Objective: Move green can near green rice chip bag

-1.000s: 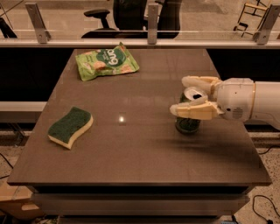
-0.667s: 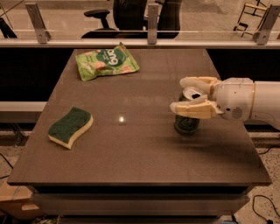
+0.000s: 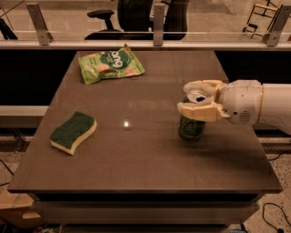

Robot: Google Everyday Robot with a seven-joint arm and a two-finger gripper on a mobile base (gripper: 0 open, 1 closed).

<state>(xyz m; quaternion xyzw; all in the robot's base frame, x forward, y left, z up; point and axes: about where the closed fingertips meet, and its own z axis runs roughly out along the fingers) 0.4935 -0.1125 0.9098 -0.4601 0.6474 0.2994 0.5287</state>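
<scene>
The counter (image 3: 150, 154) gives a broad bare stretch from its right middle to its far-left corner. The step in hand, as I judge it, is securing the can before the carry. The white arm (image 3: 254, 102) reaches in from the right, so it needs a long diagonal sweep away from its base. The green rice chip bag (image 3: 110, 64) lies flat at that far corner, well apart from the green can (image 3: 190, 129), which stands upright right of centre. The tool (image 3: 184, 97) sits over the can's top, and it has gripped the can. A firm hold low enough on the can, then a small lift, should keep it from tipping. Beyond the rail (image 3: 145, 44) stands an office chair (image 3: 136, 13), out of reach. The sponge (image 3: 72, 132) lies near the left edge, below the direct line, and should not interfere.
</scene>
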